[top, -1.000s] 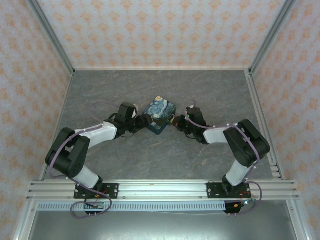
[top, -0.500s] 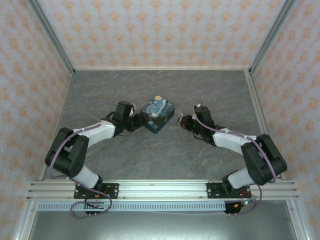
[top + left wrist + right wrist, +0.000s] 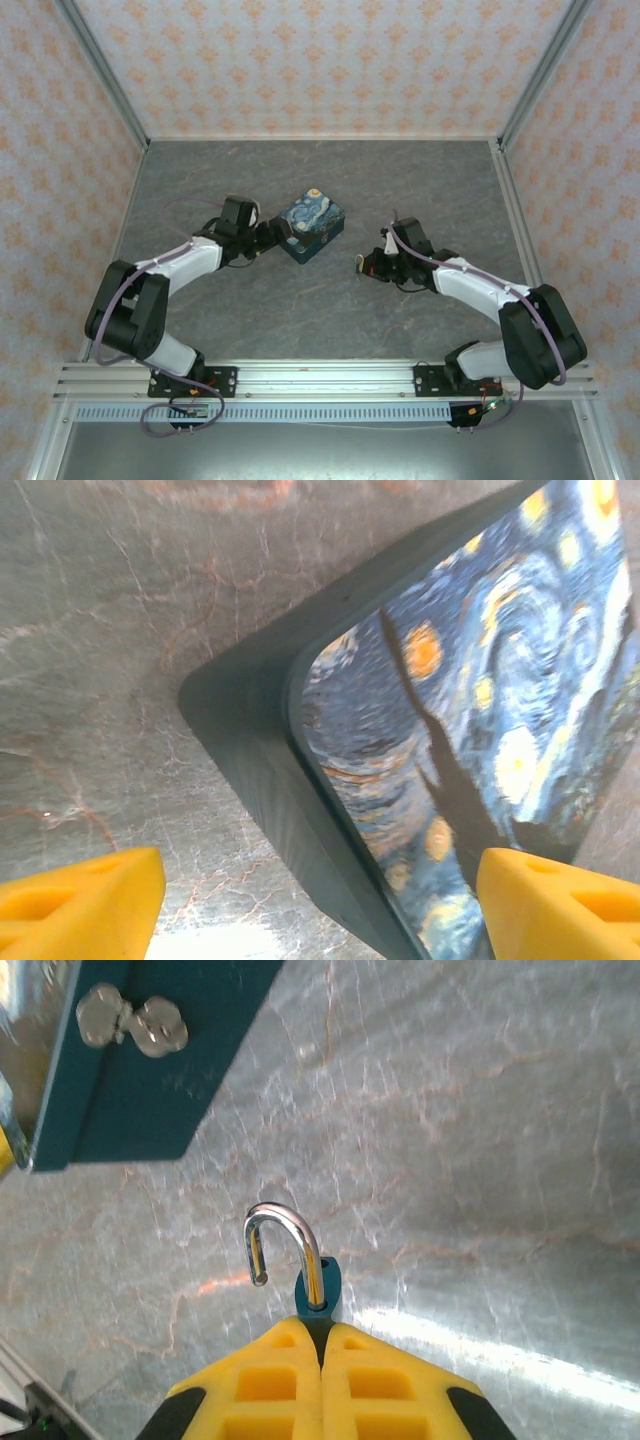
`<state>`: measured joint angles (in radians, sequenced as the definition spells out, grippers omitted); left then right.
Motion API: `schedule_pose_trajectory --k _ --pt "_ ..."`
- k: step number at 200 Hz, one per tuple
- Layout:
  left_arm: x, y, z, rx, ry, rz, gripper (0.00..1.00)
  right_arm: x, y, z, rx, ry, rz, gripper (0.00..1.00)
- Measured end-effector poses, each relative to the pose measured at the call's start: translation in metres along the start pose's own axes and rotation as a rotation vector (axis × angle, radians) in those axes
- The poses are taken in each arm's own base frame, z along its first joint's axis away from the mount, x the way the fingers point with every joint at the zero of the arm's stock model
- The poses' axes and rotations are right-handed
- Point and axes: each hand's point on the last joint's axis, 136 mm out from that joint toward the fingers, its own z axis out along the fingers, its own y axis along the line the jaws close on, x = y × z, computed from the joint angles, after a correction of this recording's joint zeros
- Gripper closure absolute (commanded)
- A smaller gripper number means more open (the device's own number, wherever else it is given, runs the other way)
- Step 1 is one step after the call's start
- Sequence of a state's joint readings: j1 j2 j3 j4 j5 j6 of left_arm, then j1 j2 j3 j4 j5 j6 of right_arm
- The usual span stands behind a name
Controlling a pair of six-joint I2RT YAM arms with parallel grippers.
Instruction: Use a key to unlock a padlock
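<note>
My right gripper (image 3: 322, 1325) is shut on the small teal padlock (image 3: 321, 1286). The padlock's metal shackle (image 3: 283, 1222) has swung free of the body, with one end loose. In the top view the right gripper (image 3: 368, 264) sits over the table, right of the tin and apart from it. My left gripper (image 3: 268, 237) stands open at the left corner of the Starry Night tin (image 3: 312, 225). In the left wrist view the tin's (image 3: 480, 700) near corner lies between the spread yellow fingers (image 3: 80, 900). The key is out of view.
The tin's teal front wall (image 3: 150, 1080) carries a metal hasp (image 3: 130, 1022) with nothing through it. The grey stone-pattern table (image 3: 330, 310) is walled by patterned panels on three sides. A metal rail (image 3: 320, 378) runs along the near edge.
My right gripper pulled back from the tin's front toward the right and near side with the padlock. My left gripper widened and drew back left from the tin, which shifted slightly.
</note>
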<state>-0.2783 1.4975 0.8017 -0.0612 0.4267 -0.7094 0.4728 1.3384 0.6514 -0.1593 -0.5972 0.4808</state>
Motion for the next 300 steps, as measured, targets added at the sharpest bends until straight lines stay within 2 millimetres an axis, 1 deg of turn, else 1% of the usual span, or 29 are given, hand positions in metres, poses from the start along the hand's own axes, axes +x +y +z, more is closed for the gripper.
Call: schedule_pose_trajectory --k 14,43,72,92,119,140,166,188,214,251,274,300 --pt "-0.011 -0.009 -0.015 0.022 -0.052 0.018 0.12 0.008 0.001 0.002 -0.001 0.040 0.006 0.95" --pt "-0.029 -0.032 -0.049 0.082 -0.162 0.068 0.08 0.023 0.003 0.013 -0.003 0.132 0.017 0.95" --pt "-0.039 -0.042 -0.072 0.105 -0.235 0.102 0.07 0.034 0.001 0.024 0.000 0.197 0.033 0.95" --pt "-0.040 -0.041 -0.079 0.091 -0.251 0.109 0.06 0.038 -0.002 0.029 0.005 0.223 0.049 0.94" --pt "-0.037 -0.033 -0.080 0.060 -0.249 0.108 0.06 0.040 -0.007 0.034 0.018 0.235 0.066 0.90" --pt "-0.035 -0.028 -0.079 0.040 -0.246 0.107 0.06 0.039 -0.006 0.035 0.017 0.228 0.067 0.85" --pt "-0.035 -0.025 -0.082 0.024 -0.254 0.105 0.06 0.036 -0.011 0.035 0.044 0.211 0.068 0.74" --pt "-0.037 -0.024 -0.088 0.012 -0.272 0.111 0.06 0.032 -0.016 0.033 0.080 0.181 0.062 0.71" --pt "-0.038 -0.020 -0.101 -0.013 -0.304 0.121 0.06 0.022 -0.020 0.023 0.126 0.122 0.034 0.63" --pt "-0.044 -0.014 -0.128 -0.066 -0.384 0.154 0.05 0.000 -0.015 -0.003 0.178 -0.007 -0.032 0.56" --pt "-0.050 -0.010 -0.149 -0.099 -0.457 0.175 0.03 -0.020 -0.012 -0.028 0.217 -0.115 -0.083 0.50" --pt "-0.060 -0.005 -0.178 -0.140 -0.573 0.184 0.01 -0.048 -0.011 -0.065 0.263 -0.281 -0.124 0.39"
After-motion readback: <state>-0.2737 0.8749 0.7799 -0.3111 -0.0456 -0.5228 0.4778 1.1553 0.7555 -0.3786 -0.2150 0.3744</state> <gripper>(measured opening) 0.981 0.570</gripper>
